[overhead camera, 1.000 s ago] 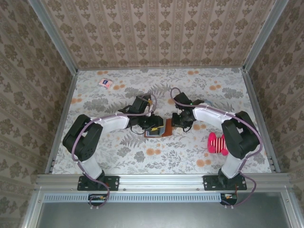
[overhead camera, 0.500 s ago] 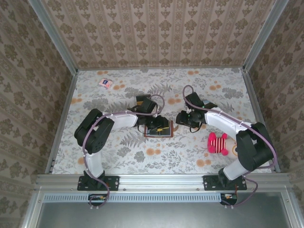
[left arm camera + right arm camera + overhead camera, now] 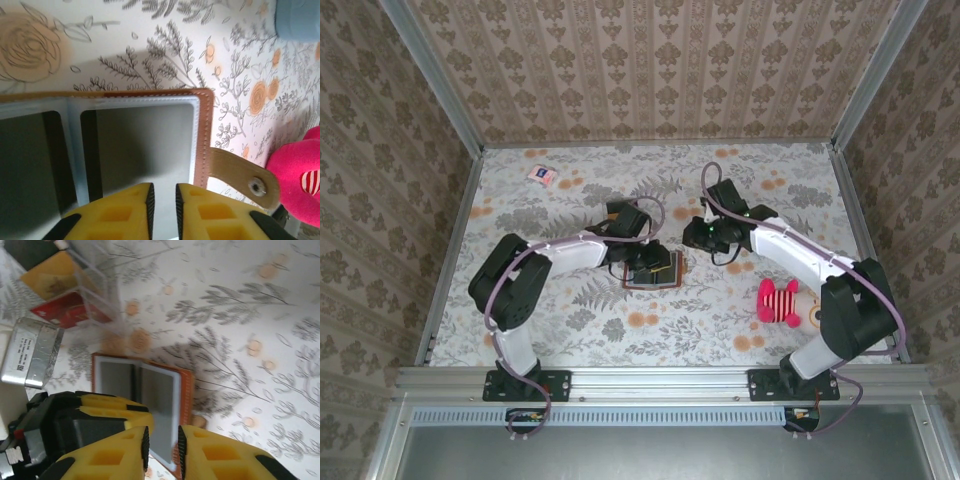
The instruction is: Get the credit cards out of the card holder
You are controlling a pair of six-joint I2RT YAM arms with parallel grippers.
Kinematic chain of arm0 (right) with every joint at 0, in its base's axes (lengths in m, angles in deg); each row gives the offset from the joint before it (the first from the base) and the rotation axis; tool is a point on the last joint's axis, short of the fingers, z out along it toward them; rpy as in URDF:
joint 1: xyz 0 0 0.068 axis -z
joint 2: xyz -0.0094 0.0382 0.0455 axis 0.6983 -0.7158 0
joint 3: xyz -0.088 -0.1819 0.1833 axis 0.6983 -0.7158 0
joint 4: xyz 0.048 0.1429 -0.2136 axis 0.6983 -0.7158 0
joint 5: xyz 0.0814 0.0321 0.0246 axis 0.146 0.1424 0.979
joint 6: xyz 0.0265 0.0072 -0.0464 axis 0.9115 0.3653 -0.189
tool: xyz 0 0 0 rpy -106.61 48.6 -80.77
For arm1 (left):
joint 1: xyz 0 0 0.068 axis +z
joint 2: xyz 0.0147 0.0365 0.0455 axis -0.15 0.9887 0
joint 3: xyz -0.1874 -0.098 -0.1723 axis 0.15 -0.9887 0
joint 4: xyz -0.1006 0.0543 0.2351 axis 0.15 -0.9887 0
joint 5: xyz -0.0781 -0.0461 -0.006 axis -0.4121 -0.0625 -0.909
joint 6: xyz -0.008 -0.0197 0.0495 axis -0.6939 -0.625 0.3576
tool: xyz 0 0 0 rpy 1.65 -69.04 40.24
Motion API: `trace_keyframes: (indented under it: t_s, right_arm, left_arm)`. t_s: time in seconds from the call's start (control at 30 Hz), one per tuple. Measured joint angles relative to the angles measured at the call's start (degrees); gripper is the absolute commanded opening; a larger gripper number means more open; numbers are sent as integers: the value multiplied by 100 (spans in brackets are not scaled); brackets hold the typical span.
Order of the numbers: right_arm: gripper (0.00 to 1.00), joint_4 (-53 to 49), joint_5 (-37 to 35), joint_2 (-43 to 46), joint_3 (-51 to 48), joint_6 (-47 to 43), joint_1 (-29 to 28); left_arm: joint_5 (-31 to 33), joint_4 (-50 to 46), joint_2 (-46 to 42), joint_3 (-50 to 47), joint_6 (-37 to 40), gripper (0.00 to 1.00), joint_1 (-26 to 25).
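The card holder (image 3: pixel 150 130) lies open on the floral table, a brown wallet with a grey-blue inside and a strap with a snap (image 3: pixel 240 177) sticking out to one side. Its pockets show flat grey faces; credit cards show in a clear tray, and I cannot tell whether those faces are cards. My left gripper (image 3: pixel 164 187) hovers low over the right-hand pocket, its jaws a narrow gap apart with nothing between them. My right gripper (image 3: pixel 161 430) hangs above and beside the card holder (image 3: pixel 160 405), also narrowly open and empty. From the top, the left gripper (image 3: pixel 650 262) covers the card holder (image 3: pixel 665 278), and the right gripper (image 3: pixel 703 236) is apart from it.
A pink striped toy (image 3: pixel 778 300) lies right of the wallet, close to the right arm. A clear tray holding red and orange (image 3: pixel 65 295) stands beyond the wallet. A pink-and-white packet (image 3: pixel 542 175) lies at the far left. Patterned walls enclose the table.
My right gripper has drawn back from the wallet's right edge toward the far side. The left gripper has stayed over the wallet.
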Motion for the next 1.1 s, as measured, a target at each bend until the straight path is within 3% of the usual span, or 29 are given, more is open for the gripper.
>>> trace_keyframes:
  t_s: [0.63, 0.77, 1.1]
  right_arm:
    - [12, 2, -358, -1051, 509, 420, -861]
    - [21, -26, -509, -1228, 472, 586, -846]
    - [28, -94, -782, -1604, 518, 728, -756]
  left_arm:
    - [1180, -317, -1012, -542, -636, 18, -68]
    - [1176, -269, -986, -542, -737, 18, -52]
    - [844, 107, -404, -514, -780, 23, 205]
